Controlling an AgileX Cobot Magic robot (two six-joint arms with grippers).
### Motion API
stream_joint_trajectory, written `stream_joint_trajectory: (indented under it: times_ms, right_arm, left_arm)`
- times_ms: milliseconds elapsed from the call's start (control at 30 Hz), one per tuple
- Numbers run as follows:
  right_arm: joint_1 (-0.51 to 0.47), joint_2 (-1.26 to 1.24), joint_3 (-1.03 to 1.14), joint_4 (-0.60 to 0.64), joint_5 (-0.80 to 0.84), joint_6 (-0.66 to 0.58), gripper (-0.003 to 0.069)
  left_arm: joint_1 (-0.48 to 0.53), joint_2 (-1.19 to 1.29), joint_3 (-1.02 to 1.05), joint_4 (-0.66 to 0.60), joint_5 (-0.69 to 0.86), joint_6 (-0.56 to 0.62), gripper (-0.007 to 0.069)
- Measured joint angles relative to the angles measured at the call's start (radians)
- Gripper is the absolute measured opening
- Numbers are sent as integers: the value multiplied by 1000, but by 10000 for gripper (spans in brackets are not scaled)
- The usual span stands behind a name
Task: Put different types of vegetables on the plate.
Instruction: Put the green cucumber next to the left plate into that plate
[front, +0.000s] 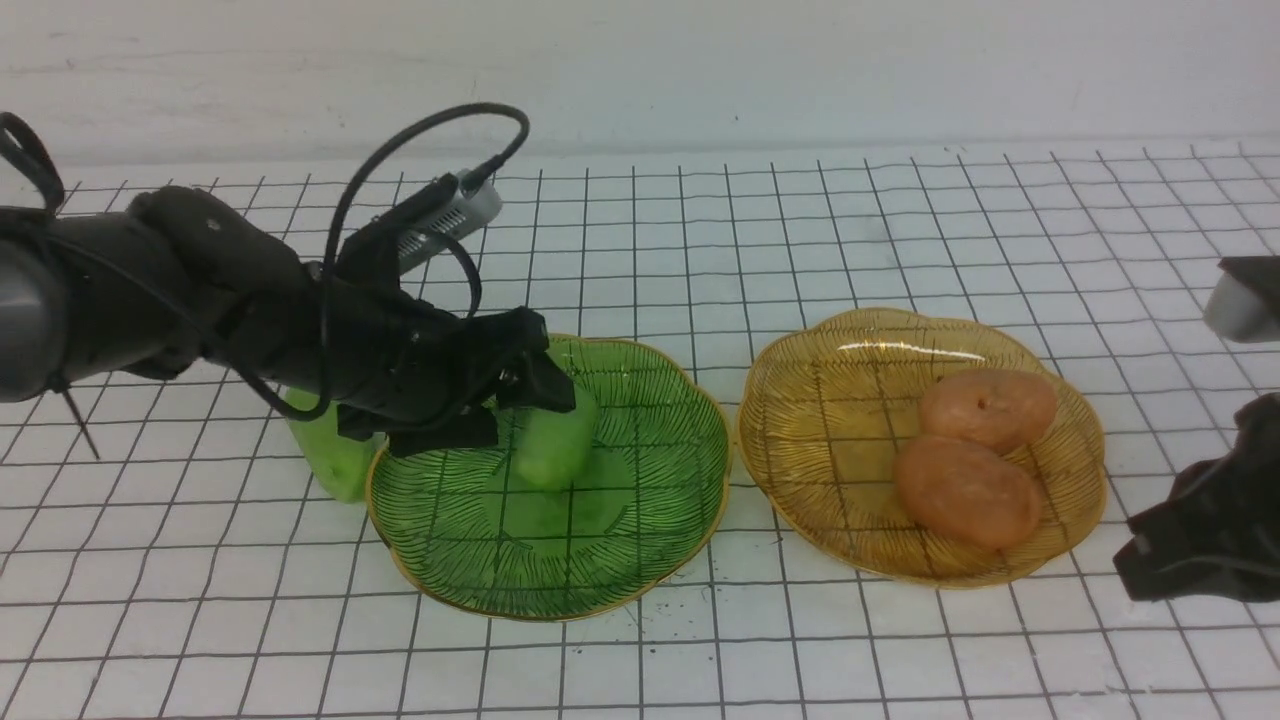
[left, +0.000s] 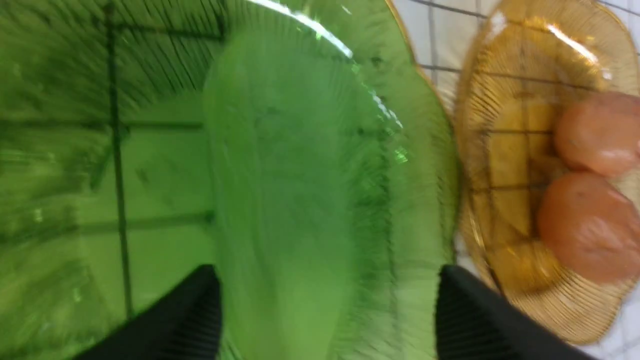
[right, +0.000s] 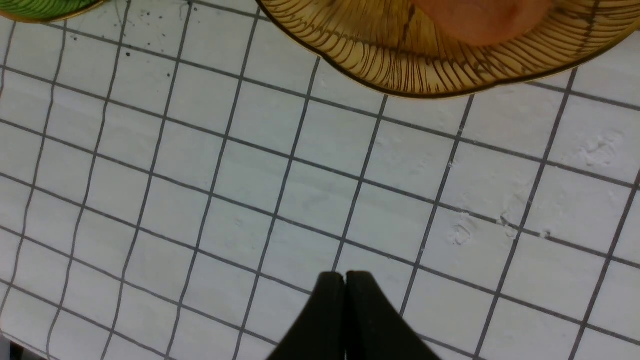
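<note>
Jaws of the left gripper (left: 327, 300) are seen parted above the green plate (front: 640, 540), with one light-green cucumber-like piece (front: 555, 440) lying in that plate below and between the spread fingertips; no grip on it is shown. Jaws of the right gripper (right: 345, 300) are pressed together with nothing held, and they are placed to the right of the green plate, well apart from it and beyond the amber plate.

With the green plate taken as the landmark, the rest is laid out around it. Beneath it is spread the white table (front: 680, 670), marked with a grid of dark lines. Just to its right is set the amber plate (front: 820, 480), gold-edged and scalloped; whether the two rims are touching cannot be told for sure. Farther right of the landmark, inside the amber plate, two orange-brown potato-like pieces are held: the larger one (front: 968, 490) is placed on the nearer side, and the smaller one (front: 988, 408) is placed behind it. Just beside the landmark's left edge, on the table, the other light-green piece (front: 335, 450) is laid, its far end partly hidden by the left arm (front: 240, 290).
</note>
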Motion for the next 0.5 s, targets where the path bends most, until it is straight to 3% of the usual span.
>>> stream_joint_trajectory:
  times_ms: [167,500]
  right_arm:
    - [0,0,0,-1,0,0,-14]
    - [0,0,0,-1,0,0,-14]
  left_arm:
    - [27,31,-11,-4,-4,14,650]
    - [317,-3,-81,74,75,-11,640]
